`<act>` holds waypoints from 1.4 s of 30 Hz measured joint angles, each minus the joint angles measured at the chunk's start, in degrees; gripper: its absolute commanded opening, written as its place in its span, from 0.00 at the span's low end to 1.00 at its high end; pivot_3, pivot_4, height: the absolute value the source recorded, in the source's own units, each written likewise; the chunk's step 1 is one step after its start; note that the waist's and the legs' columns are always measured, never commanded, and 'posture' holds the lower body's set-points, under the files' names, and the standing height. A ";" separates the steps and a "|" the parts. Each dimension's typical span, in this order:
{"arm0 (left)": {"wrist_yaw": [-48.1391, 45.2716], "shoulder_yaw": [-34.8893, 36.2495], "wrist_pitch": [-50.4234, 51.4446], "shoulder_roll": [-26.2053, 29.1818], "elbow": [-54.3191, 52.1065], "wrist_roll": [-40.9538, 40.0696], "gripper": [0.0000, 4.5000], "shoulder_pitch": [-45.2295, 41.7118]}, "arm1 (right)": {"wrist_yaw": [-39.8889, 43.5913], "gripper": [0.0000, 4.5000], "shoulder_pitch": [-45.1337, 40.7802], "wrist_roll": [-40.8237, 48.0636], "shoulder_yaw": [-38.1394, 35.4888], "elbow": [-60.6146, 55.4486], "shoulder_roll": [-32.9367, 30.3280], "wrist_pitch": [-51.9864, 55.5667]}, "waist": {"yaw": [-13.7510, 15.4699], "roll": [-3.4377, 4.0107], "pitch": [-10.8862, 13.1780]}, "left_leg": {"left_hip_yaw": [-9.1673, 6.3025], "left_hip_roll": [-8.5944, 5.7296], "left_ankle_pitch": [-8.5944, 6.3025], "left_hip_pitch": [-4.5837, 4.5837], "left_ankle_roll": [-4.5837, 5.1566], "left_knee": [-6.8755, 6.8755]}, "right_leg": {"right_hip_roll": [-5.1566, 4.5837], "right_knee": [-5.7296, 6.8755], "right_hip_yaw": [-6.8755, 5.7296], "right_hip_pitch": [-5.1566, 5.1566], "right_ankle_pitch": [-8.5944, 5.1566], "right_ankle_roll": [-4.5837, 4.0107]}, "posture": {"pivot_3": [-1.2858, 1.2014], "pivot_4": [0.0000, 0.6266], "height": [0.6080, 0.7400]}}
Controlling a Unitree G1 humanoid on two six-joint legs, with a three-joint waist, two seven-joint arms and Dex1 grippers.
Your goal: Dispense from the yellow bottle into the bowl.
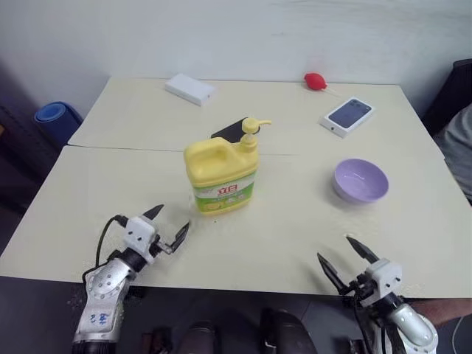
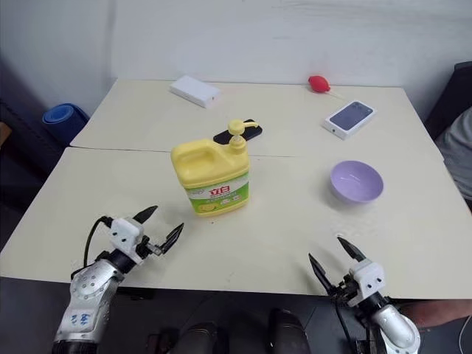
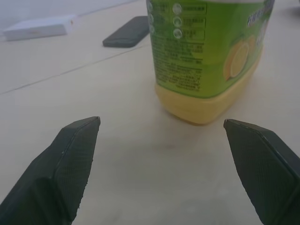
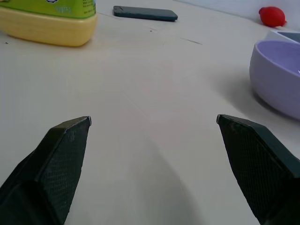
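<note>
Where it passes behind the yellow bottle, dark phone half hidden.

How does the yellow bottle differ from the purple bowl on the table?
The yellow bottle is much larger and taller than the bowl. The bottle is yellow with a green-and-white label; the bowl is plain lavender. The bottle is closed by a pump top; the bowl is open and looks empty. Both stand upright on the table, apart from each other and untouched by either claw.
</note>
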 measured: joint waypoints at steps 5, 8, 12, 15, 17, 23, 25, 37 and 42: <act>-2.99 -1.03 2.93 1.19 -1.67 -2.16 1.00 1.02 | -1.84 1.00 -0.55 0.19 -0.74 -0.28 0.34 0.01 | -0.17 0.00 0.00 | -0.01 0.04 0.01 0.02 -0.02 -0.02 | -0.03 -0.01 0.01 -0.01 0.00 0.00 | 0.52 0.24 1.00; -9.96 0.10 9.59 4.76 -8.09 -12.44 1.00 3.11 | -3.39 1.00 -0.54 1.50 -2.65 -2.11 0.38 1.03 | -0.19 0.00 0.01 | -0.03 0.06 0.01 0.01 -0.02 0.01 | -0.09 -0.02 0.02 -0.02 -0.01 -0.01 | 0.52 0.24 1.00; -19.39 4.39 20.02 13.98 -18.60 -26.27 1.00 4.57 | -2.46 1.00 -0.26 6.66 -8.56 -2.31 -3.72 4.42 | 0.08 0.15 0.02 | -0.11 -0.02 0.01 0.02 0.00 0.02 | -0.21 -0.06 0.02 0.03 -0.01 -0.02 | 0.52 0.24 1.00; -23.44 5.45 25.95 19.24 -24.46 -32.39 1.00 4.51 | -1.79 1.00 -1.02 8.25 -12.46 -1.06 -6.11 5.28 | -0.10 0.15 0.02 | -0.12 -0.01 0.01 0.04 -0.01 0.02 | -0.14 -0.04 0.02 0.06 -0.01 -0.03 | 0.52 0.24 1.00; -25.00 5.63 28.52 21.20 -26.32 -34.59 1.00 3.53 | -1.79 1.00 -2.22 8.21 -13.63 0.51 -6.84 5.78 | -0.18 0.16 0.02 | -0.10 0.00 0.02 0.06 -0.03 0.02 | -0.08 -0.02 0.03 0.07 -0.02 -0.03 | 0.52 0.24 1.00; -24.10 5.63 32.39 21.18 -27.38 -37.26 1.00 -4.19 | 4.03 1.00 -16.64 7.58 -7.97 1.35 -15.81 18.58 | -0.78 0.22 0.05 | 0.11 0.00 0.06 0.22 -0.05 0.00 | 0.03 0.13 0.23 0.07 -0.01 -0.03 | 0.52 0.24 1.00; -23.05 5.08 34.00 20.00 -28.03 -38.53 1.00 -5.73 | 5.95 1.00 -25.57 7.30 -5.09 4.01 -19.24 26.77 | -0.70 0.22 0.06 | 0.11 0.02 0.07 0.20 -0.07 0.00 | 0.06 0.11 0.20 0.05 -0.02 -0.04 | 0.52 0.24 1.00; -21.51 2.47 35.62 17.14 -28.48 -37.50 1.00 -8.84 | 7.22 0.96 -50.62 -6.02 7.29 26.02 -21.04 42.27 | 0.62 0.18 0.05 | -0.05 -0.16 0.16 -0.19 0.03 0.13 | 0.21 0.01 -0.02 -0.05 0.02 0.05 | 0.52 0.24 1.00; -21.20 2.54 35.70 17.09 -29.04 -37.48 1.00 -8.53 | 7.40 0.61 -53.73 -7.77 7.51 32.46 -18.83 41.98 | 0.39 0.18 0.05 | -0.05 -0.14 0.17 -0.19 0.00 0.13 | 0.23 0.02 -0.02 -0.05 0.03 0.05 | 0.52 0.24 1.00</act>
